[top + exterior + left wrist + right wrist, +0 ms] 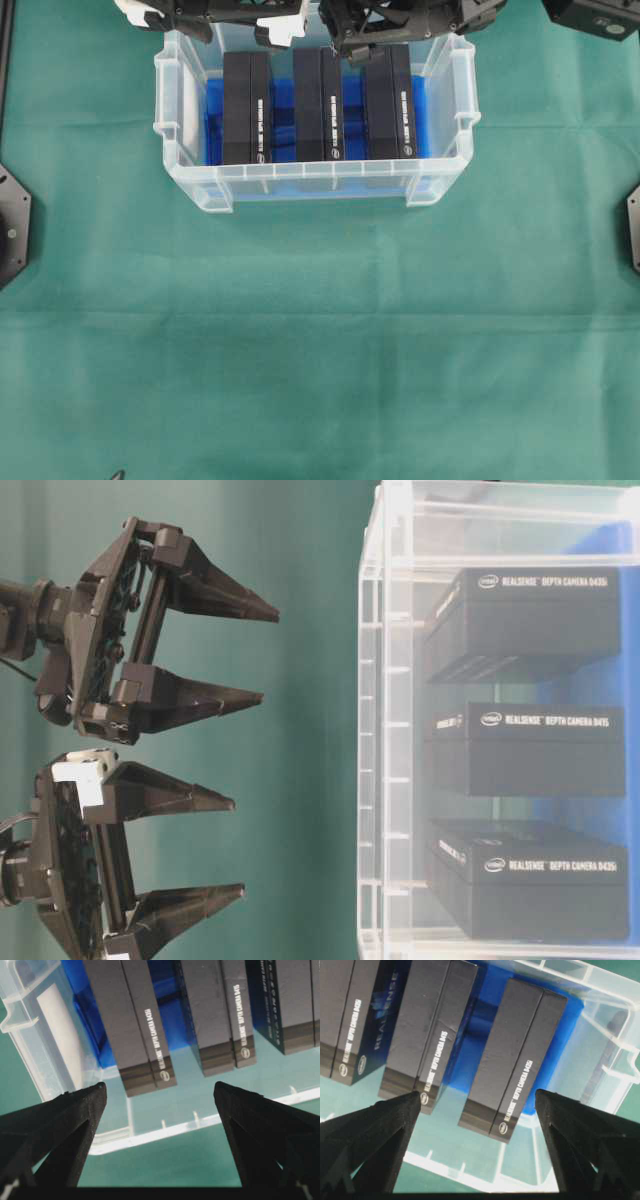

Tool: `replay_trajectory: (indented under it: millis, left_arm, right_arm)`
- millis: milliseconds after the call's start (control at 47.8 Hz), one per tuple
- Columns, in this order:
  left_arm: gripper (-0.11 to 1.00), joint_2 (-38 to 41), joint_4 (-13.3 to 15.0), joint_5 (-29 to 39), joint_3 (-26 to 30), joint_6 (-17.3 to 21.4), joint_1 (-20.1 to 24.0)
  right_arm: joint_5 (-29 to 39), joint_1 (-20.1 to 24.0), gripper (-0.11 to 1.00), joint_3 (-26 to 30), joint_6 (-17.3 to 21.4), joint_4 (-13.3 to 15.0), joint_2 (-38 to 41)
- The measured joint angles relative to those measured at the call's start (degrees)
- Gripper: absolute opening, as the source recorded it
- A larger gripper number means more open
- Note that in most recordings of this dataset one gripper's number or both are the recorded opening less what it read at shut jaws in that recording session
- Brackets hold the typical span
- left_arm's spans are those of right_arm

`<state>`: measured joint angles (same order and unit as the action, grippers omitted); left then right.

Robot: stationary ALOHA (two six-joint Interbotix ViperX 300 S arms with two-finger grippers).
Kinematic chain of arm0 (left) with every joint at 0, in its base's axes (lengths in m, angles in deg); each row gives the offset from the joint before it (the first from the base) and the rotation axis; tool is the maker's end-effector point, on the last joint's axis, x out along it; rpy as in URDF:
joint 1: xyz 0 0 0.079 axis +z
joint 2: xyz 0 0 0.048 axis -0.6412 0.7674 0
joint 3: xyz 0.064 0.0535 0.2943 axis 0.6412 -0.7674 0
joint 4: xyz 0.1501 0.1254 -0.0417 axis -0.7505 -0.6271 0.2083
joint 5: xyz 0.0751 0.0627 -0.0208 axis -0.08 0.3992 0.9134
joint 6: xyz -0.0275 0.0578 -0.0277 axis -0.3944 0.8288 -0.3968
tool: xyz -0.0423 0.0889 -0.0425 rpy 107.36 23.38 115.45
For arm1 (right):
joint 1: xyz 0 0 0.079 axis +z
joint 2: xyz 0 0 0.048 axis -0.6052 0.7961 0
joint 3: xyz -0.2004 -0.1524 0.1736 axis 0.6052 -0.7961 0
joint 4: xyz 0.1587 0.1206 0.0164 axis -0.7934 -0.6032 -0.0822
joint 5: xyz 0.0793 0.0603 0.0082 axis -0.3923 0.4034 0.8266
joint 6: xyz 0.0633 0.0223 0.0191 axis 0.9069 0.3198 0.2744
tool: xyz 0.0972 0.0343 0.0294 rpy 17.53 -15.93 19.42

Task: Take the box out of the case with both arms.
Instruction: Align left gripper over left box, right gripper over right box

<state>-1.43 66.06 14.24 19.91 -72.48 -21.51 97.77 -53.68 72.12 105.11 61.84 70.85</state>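
Both claws spread wide, left claw (262,28) and right claw (352,40) hovering at 12 o'clock over the case (190,170) holding three black boxes (318,105) upright; tight spacing risks clipping a neighbour or the rim.

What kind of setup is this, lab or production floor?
Likely a robotics lab bench: green cloth-covered table, two black lattice grippers hovering open, and a clear plastic bin holding three black depth-camera boxes.
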Motion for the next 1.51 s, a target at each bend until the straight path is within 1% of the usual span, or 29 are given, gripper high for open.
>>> replay_trajectory:
  millis: [1026, 1151, 1507]
  left_arm:
    - [0.92, -0.1, 0.0, 0.4, 0.0, -0.2, -0.1]
    - [0.92, 0.0, -0.4, 0.4, 0.0, -0.3, 0.0]
    - [0.92, 0.0, -0.6, 0.3, -1.7, -0.4, -0.1]
  right_arm:
    - [0.2, 0.0, 0.96, -0.1, 0.0, 0.1, 0.0]
    - [0.2, -0.1, 0.96, 0.0, 0.0, 0.0, 0.1]
    - [0.4, 0.0, 0.96, 0.0, -0.2, 0.1, 1.4]
